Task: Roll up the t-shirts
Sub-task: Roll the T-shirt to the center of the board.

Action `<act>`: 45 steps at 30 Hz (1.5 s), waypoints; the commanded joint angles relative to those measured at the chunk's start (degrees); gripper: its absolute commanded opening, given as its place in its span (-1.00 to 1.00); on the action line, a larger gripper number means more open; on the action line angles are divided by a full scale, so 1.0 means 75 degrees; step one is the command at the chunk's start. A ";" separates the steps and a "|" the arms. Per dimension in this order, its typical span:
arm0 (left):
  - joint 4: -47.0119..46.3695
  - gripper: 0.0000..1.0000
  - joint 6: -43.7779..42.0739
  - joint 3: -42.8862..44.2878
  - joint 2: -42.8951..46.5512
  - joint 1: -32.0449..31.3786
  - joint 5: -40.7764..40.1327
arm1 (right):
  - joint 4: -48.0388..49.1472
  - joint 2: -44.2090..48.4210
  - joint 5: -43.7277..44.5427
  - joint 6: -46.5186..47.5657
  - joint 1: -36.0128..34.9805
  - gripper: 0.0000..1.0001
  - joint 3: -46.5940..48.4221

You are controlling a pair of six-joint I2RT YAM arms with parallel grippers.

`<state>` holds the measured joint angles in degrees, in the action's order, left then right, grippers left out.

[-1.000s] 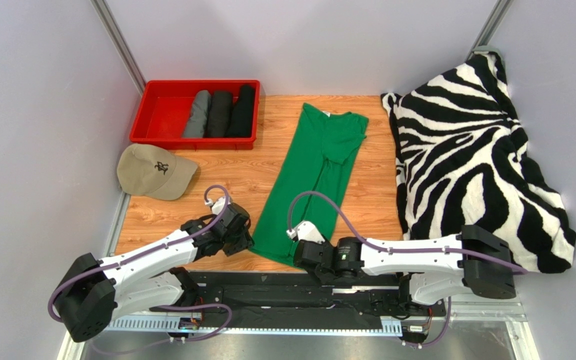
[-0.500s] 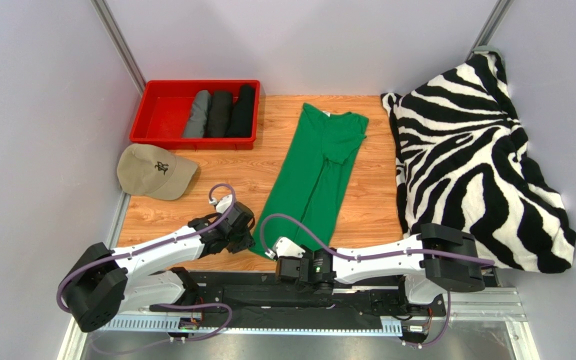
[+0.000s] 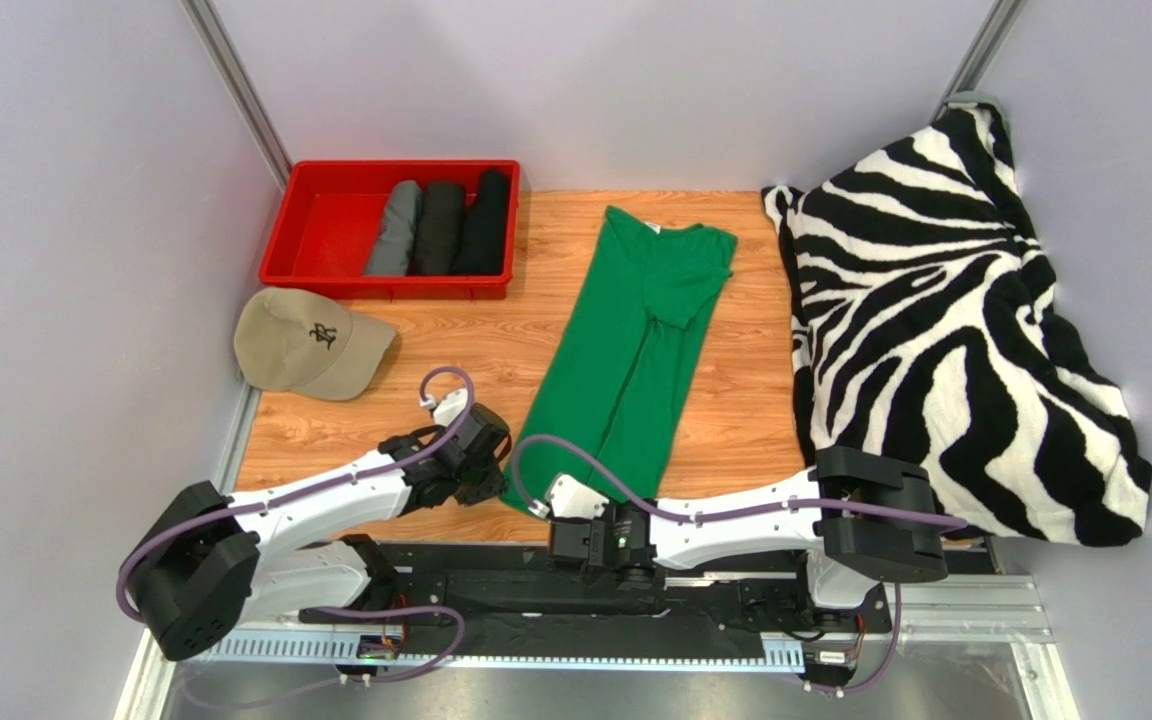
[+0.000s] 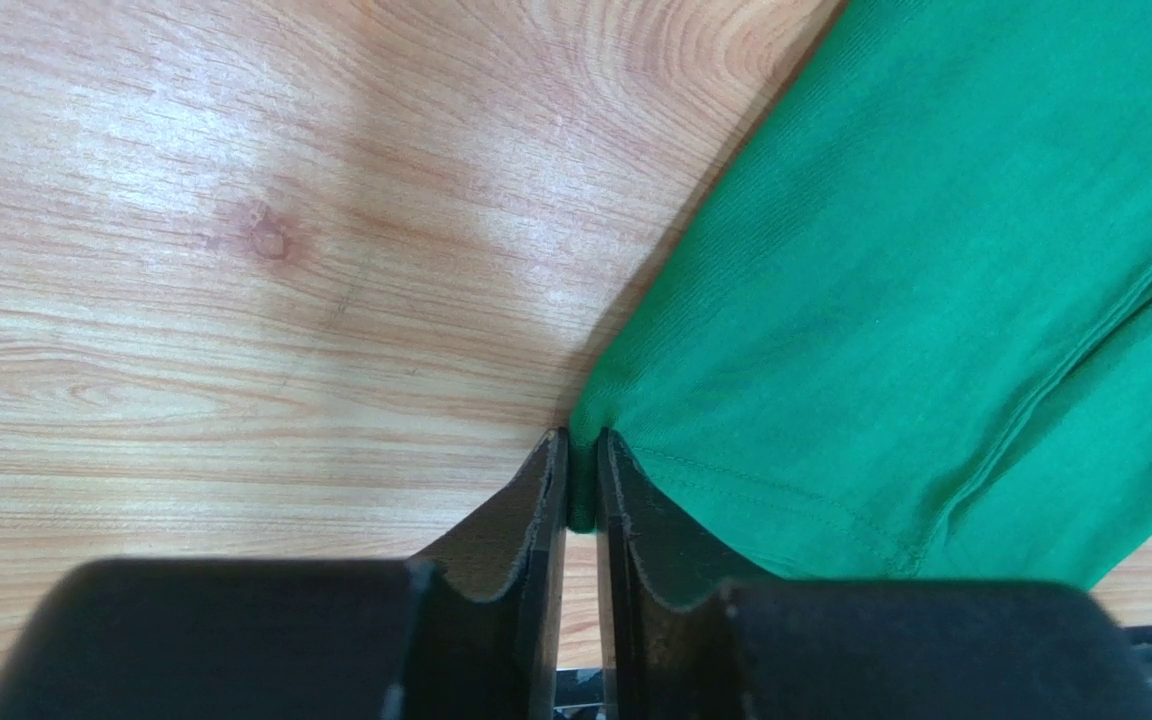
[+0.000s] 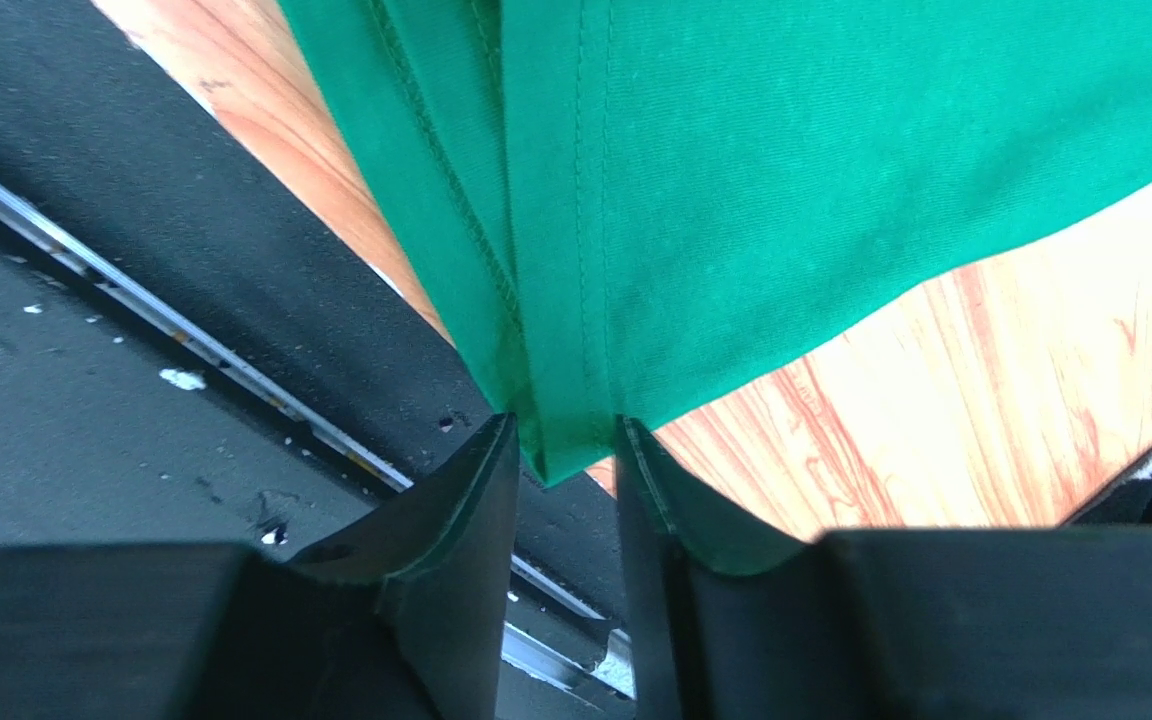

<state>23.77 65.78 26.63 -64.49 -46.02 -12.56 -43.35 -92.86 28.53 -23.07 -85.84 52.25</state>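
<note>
- Green shirt (image 3: 630,353) lies flat on the table (image 3: 462,345), folded lengthwise into a long narrow strip. Collar end far, hem end at the near edge, between the two arms.
- Strip runs at a slant: far end sits further right than the near end.
- Left gripper (image 4: 582,438) is at the near-left hem corner. Fingers nearly together, with a thin fold of green cloth pinched between the tips. Grasping the shirt.
- Wood shows bare to the left of that corner; the cloth fans away to the right from the pinch.
- Right gripper (image 5: 567,428) is at the near-right hem corner, which pokes out over the black strip at the table's edge.
- The corner's point sits between its fingers. Fingers stand partly apart; cannot tell whether they actually clamp the cloth or only flank it.
- Double stitched hem visible in the right wrist view, layers stacked.
- Bin (image 3: 387,165), red, at the far left: grey roll (image 3: 394,228) and two black rolls (image 3: 441,225) lie side by side against its right half.
- Cap (image 3: 309,342), beige, just in front of the bin.
- Blanket (image 3: 943,315), zebra-striped, heaped along the right side, just beside the shirt.
</note>
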 commanded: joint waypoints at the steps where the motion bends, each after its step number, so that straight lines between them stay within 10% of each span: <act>1: -0.0029 -0.65 -0.0180 0.0175 -0.0143 0.0031 -0.0201 | 0.0038 -0.0146 0.0239 -0.0006 -0.0039 -0.33 0.0229; 15: 0.0182 -0.65 -0.0333 0.0211 -0.0050 0.0194 -0.0142 | -0.0021 -0.0392 -0.0148 -0.0006 -0.0039 -0.12 0.0311; 26: 0.0147 -0.86 -0.0380 0.0257 -0.0284 0.0218 -0.0095 | -0.0067 -0.0615 -0.0171 -0.0030 -0.0039 -0.68 0.0533; 45: 0.1905 -1.00 -0.1082 0.1604 0.0293 0.0417 -0.0588 | -0.0325 -0.0111 -0.1238 0.0439 0.0288 -0.73 0.1389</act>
<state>36.42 61.08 33.36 -59.35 -43.33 -16.03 -45.67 -96.20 21.37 -20.78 -85.34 60.03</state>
